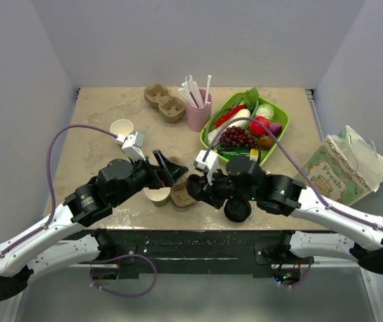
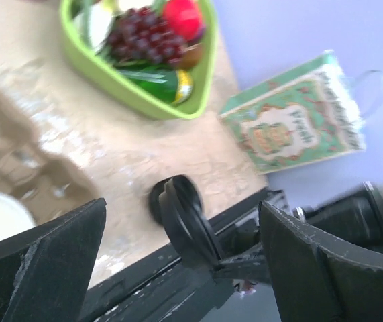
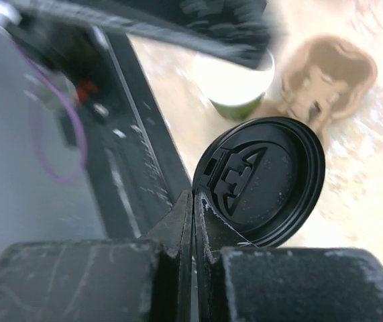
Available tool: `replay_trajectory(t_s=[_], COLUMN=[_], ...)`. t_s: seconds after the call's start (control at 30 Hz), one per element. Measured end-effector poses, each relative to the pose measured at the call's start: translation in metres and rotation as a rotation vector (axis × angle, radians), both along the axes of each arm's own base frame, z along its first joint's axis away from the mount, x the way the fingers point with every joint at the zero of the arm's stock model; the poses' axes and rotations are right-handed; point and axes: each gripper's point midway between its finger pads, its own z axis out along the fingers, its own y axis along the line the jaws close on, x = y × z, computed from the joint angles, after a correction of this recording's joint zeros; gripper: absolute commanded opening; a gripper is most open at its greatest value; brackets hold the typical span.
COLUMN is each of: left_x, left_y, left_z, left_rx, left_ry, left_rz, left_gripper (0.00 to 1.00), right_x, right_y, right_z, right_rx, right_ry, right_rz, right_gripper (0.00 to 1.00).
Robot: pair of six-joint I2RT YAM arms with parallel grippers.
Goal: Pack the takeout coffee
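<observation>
Takeout coffee cup point(image 1: 157, 195) stands lidless near the front edge of the table point(image 1: 97, 134), beside brown pulp carrier point(image 1: 181, 196). Left gripper point(image 1: 170, 169) spread wide, empty, just beside cup. Right gripper point(image 3: 193, 201) clamped on rim of black lid point(image 3: 265, 178), tilted.

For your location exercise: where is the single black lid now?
Right wrist view: the black lid is pinched by its rim in the right end effector, near the lidless green cup.
</observation>
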Motion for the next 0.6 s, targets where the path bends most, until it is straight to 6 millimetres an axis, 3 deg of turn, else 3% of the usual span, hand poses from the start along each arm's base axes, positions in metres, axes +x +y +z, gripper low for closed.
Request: replay_trajectory(t_s=[0.13, 0.27, 0.43, 0.6], left_x=[0.009, 0.011, 0.009, 0.009], left_y=[0.007, 0.026, 0.034, 0.026], left_z=[-0.029, -0.064, -0.061, -0.068], left_rx=[0.106, 0.217, 0.211, 0.232], left_ry=[0.125, 0.229, 0.225, 0.236], left_rz=[0.092, 0.192, 0.212, 0.178], left_gripper=[0.93, 0.89, 0.88, 0.88], right_x=[0.003, 0.004, -0.003, -0.002], right_y=[0.01, 0.014, 0.02, 0.028], right_z=[-0.035, -0.038, -0.023, -0.037], right_rx=[-0.175, -0.228, -0.2, -0.268], right_ry=[-0.117, -0.227, -0.329, -0.366], right_rz=[0.018, 0.035, 0.067, 0.078], right_gripper=[0.0, 0.0, 0.0, 0.0])
